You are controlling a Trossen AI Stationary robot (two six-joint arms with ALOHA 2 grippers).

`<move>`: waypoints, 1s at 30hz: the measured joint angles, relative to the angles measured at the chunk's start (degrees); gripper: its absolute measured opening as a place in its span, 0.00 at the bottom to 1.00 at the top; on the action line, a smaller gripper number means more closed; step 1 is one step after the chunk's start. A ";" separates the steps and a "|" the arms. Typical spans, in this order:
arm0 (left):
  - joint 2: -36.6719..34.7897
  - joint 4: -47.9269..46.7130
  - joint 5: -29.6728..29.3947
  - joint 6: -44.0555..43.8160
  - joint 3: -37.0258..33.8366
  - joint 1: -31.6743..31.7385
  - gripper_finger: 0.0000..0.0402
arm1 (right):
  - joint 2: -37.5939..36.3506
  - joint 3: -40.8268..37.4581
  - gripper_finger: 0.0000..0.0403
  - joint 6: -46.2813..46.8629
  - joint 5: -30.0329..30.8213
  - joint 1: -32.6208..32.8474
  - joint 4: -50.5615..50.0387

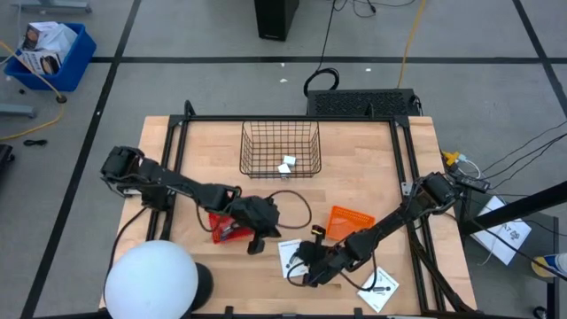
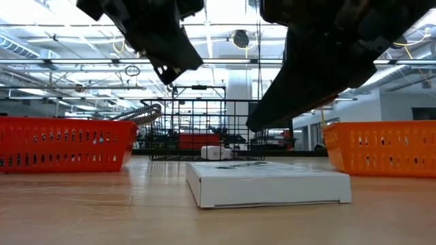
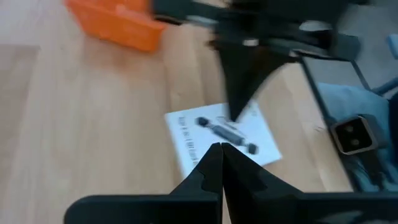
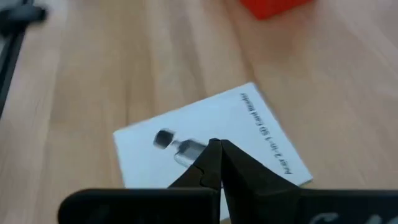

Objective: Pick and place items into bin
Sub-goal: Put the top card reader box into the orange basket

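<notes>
A white card (image 1: 291, 257) with a small black part lies flat on the table near its near edge; it also shows as the card (image 2: 266, 184), (image 3: 221, 140), (image 4: 211, 143). My right gripper (image 1: 310, 266) (image 4: 214, 149) is shut and hangs over this card's black part. My left gripper (image 1: 257, 244) (image 3: 221, 152) is shut and hovers just left of the card. A second white card (image 1: 379, 288) lies farther right. White cubes (image 1: 286, 166) (image 2: 216, 153) rest on the floor of the wire basket (image 1: 281, 133). The plier-like tool shows in part in the red bin.
A red bin (image 1: 226, 229) sits under the left arm and an orange bin (image 1: 352, 219) by the right arm. A white dome (image 1: 151, 282) stands at the near left corner. A black cable (image 1: 297, 206) loops in front of the basket. Bare wood lies left of the basket.
</notes>
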 joint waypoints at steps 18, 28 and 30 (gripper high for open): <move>19.80 -4.41 6.05 -1.38 10.67 3.96 0.03 | -0.04 0.04 0.00 -5.42 -8.43 5.84 0.64; 20.58 -11.23 8.04 5.60 16.60 1.15 0.01 | 3.18 0.13 0.00 -3.51 -8.35 4.31 1.32; 20.61 -14.55 10.46 8.47 18.27 0.88 0.02 | 3.49 0.15 0.00 -3.23 -8.41 3.81 1.29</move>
